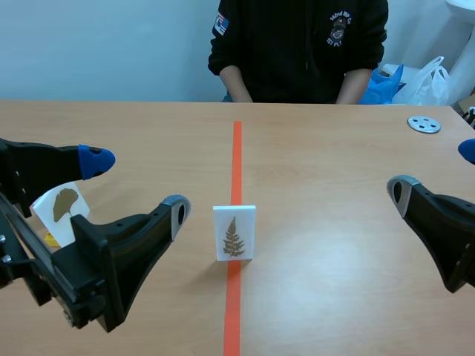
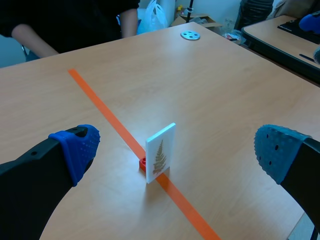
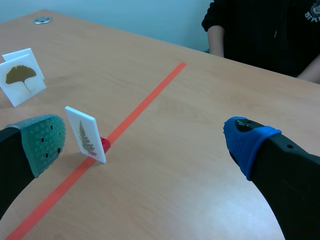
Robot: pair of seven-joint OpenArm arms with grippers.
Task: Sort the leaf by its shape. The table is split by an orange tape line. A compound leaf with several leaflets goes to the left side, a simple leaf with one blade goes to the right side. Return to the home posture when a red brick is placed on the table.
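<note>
Left gripper [image 1: 137, 185] and right gripper [image 1: 434, 170] gape empty; the left partly covers ginkgo card [image 1: 63, 211].

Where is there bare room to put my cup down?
Widest: the right half, bare between the tape line, the metal disc and the right tool. The far left, before the person, is free too. Crowded: the fern card on the line, the ginkgo card by the left tool.

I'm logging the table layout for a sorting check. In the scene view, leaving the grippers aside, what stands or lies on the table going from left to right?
ginkgo leaf card → fern leaf card, standing on the orange tape line → round metal disc
</note>
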